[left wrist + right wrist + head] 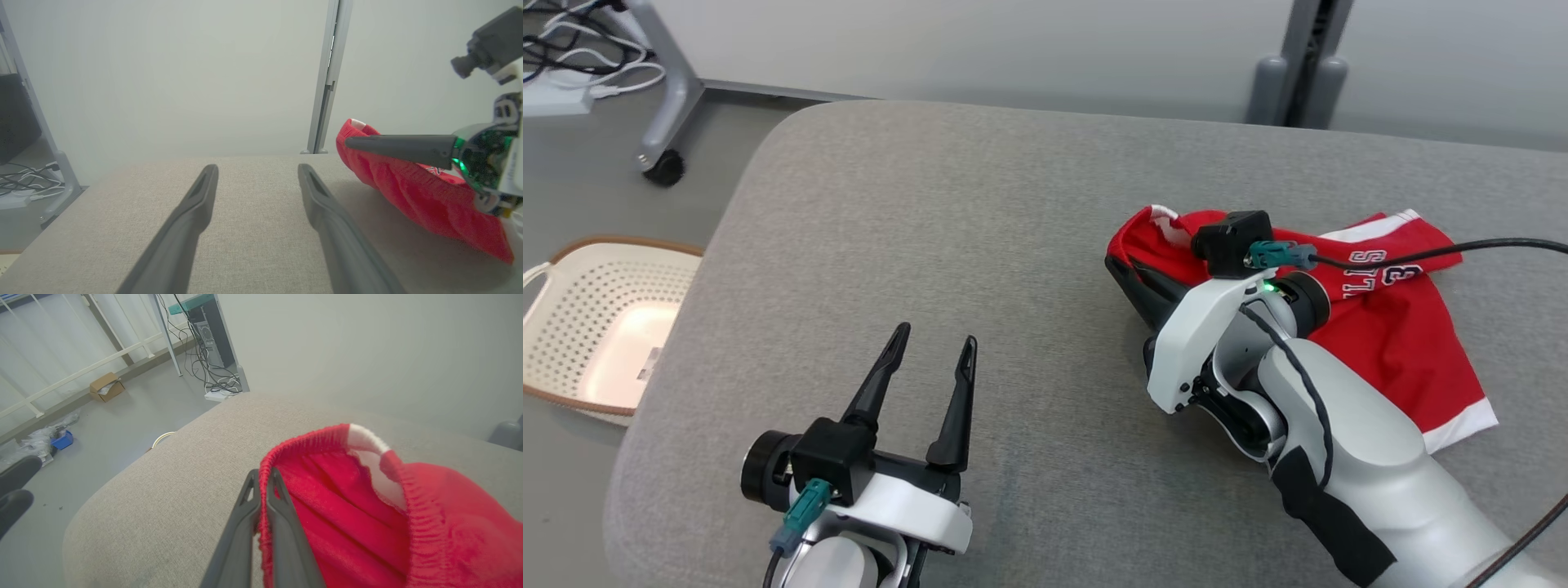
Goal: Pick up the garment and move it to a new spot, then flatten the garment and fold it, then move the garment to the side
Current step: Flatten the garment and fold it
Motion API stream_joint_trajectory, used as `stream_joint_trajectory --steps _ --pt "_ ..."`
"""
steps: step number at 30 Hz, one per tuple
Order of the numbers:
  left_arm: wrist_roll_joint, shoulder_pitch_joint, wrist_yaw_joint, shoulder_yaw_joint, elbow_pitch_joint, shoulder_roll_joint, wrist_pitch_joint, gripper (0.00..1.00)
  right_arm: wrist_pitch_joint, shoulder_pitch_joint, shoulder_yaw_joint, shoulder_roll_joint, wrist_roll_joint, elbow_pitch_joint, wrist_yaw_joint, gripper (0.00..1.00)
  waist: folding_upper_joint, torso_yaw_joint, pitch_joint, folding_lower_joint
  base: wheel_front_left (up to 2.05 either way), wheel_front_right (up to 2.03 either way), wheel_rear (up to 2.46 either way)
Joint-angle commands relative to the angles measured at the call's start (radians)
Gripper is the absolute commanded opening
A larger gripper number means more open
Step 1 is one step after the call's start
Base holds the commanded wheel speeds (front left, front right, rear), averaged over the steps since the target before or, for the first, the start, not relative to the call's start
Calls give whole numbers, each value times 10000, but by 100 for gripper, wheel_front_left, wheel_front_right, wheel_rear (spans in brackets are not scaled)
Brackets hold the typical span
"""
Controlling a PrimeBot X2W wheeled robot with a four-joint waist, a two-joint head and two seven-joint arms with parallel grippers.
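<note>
Garment (1388, 343) waistband clamped in right jaws (tips hidden by cloth); left jaws spread.

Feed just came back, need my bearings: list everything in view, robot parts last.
garment: 1, red with white trim, right side of table
table: 1, grey fabric, under both grippers
basket: 1, cream, floor left of table
cables: several, black and white, floor far left
cardboard box: 1, brown, floor beyond table
left gripper: 1, dark, open over bare table
right gripper: 1, dark, shut on garment's waistband
</note>
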Motion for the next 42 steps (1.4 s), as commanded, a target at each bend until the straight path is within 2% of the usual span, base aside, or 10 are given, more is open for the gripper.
stream_joint_trajectory --steps 1,9,11,17,23,27,32,37,42 --pt "-73 -138 33 -27 44 40 -30 100 -151 -200 81 -20 178 149 1 0 0 509 51 0 0 0 0" --pt "-332 24 229 -524 129 34 -30 100 -1380 -1383 710 -27 1271 1915 1 0 0 1903 76 0 0 0 0" --pt "-366 84 265 -579 134 33 -30 100 -1592 -1623 887 -15 1497 2288 1 100 0 2124 73 0 0 0 0" --pt "-308 183 329 -449 90 33 -30 100 -1465 -2077 1954 -30 2176 2576 1 100 0 2156 32 0 0 0 0" --pt "-155 113 264 -255 79 36 -30 100 -310 -2403 3241 -26 2937 2465 1 100 0 1507 -160 0 0 0 0" --pt "-40 140 214 -171 125 39 -30 100 299 -2715 4175 -3 2964 2241 1 100 0 1036 -356 0 0 0 0" --pt "-59 160 265 -182 9 40 -30 100 -243 -2998 4427 -21 3326 1861 -1 100 0 624 -512 0 0 0 0" --pt "53 296 331 68 -61 39 -30 100 -1337 -2744 3920 -40 3660 2184 -1 100 0 104 -744 0 0 0 0" --pt "160 501 260 291 -123 39 -30 100 -2837 -1944 3031 -844 3905 2301 -1 100 0 -491 -963 0 0 0 0"
